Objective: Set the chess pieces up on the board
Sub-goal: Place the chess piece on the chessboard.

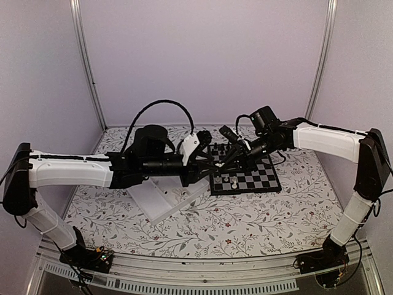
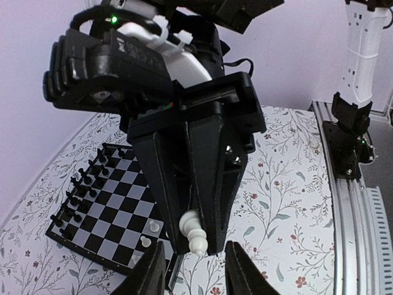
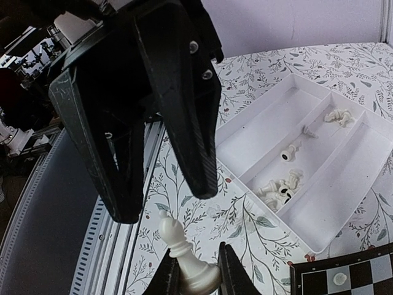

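A white compartmented tray [image 3: 261,142] lies on the floral-patterned table cover [image 1: 245,222], lilac walls [image 1: 202,55] behind.

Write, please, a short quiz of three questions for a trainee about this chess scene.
1. True or false: the right pincer is shut on a white chess piece.
2. How is the left pincer? A: open, with nothing between its fingers. B: shut on a black pawn. C: shut on the rim of the tray.
3. Fill in the missing word: the loose white pieces lie in the ___ compartment of the white tray.

Key: 1 true; 2 A; 3 middle.
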